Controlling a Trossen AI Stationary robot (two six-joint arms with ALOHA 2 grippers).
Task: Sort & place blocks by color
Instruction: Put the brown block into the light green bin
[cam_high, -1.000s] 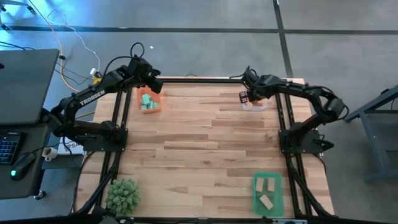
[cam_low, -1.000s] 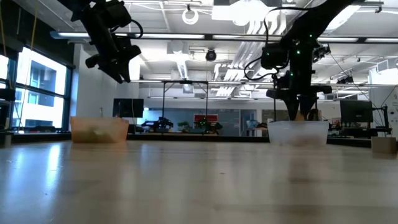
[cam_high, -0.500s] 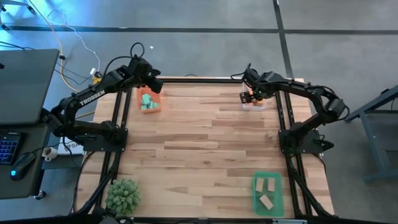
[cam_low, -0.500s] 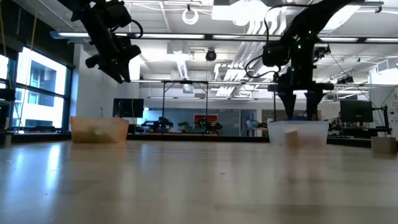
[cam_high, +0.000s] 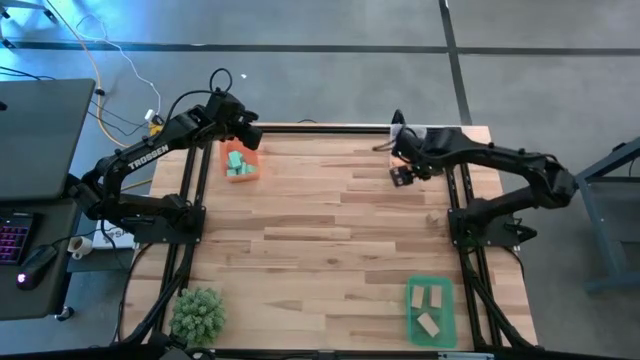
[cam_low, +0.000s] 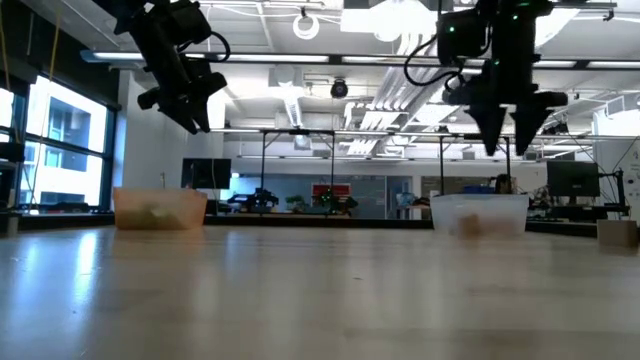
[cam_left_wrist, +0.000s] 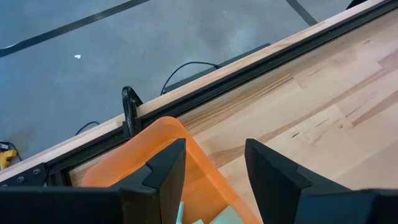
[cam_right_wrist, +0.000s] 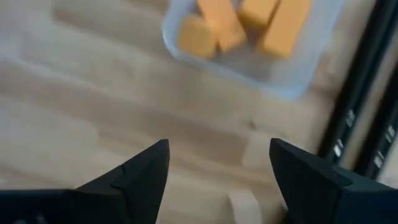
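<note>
Wood table (cam_high: 330, 230): three trays (cam_high: 431, 308), plant (cam_high: 196, 313).

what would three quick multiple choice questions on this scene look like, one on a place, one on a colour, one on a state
1. Where is the plant?
A. near-left table corner
B. beside the clear tray
C. inside the green tray

2. What colour are the blocks in the clear tray?
A. teal
B. orange
C. tan

3. What state is the right hand in?
A. shut on a block
B. open and empty
C. shut and empty

Answers:
1. A, the high view shows the plant at the table's near-left corner, far from both trays.
2. B, the right wrist view shows orange blocks lying in the clear tray.
3. B, the right wrist view shows its fingers spread apart with only the table and a loose tan block on it in view between them.
</note>
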